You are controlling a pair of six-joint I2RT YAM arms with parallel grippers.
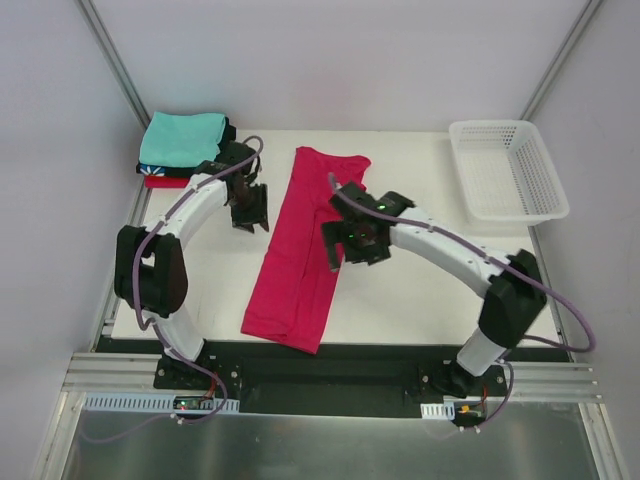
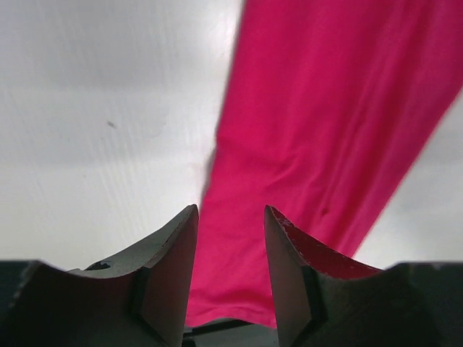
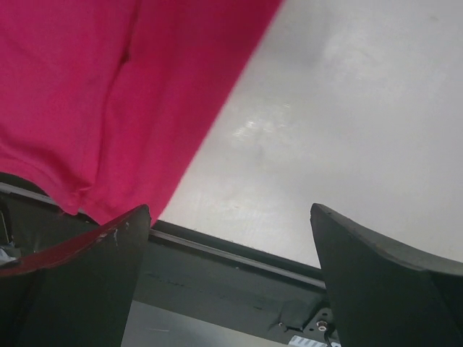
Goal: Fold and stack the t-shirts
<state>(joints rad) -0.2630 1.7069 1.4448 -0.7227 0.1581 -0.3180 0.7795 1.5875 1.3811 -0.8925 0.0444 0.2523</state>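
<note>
nearest, by the near edge of the table (image 1: 410, 300): the hem end of the crimson-pink t-shirt (image 1: 300, 250), lying flat as a long narrow strip and slanting from near-left up toward the far middle. judged roughly halfway on this tee: sides and sleeves already turned in lengthwise, no crosswise fold yet, not yet on any pile.

a little farther, at the strip's right edge about midway along: right gripper (image 3: 230, 213), spread wide with nothing between the fingers. seen from its wrist, mostly above bare table, with the cloth's right edge off to the left, by the left finger. not touching the cloth but well above it.

farther again, just beside the strip's left edge: left gripper (image 2: 230, 217), parted only moderately, far less than the right, and likewise holding nothing. pointed at the tee, with the gap lined up on the cloth's left border. no cloth pinched, as far as the wrist view shows.

at the far left corner: a finished stack, teal t-shirt (image 1: 180, 138) on top, black t-shirt (image 1: 150, 168) under it, red t-shirt (image 1: 165, 182) at the bottom, just beyond the left arm and apart from the pink strip. at the far right: a white mesh basket (image 1: 505, 170), well apart from both grippers.

left to do, by this reading: grip the strip, fold it across its length, then carry it onto the far-left stack.
</note>
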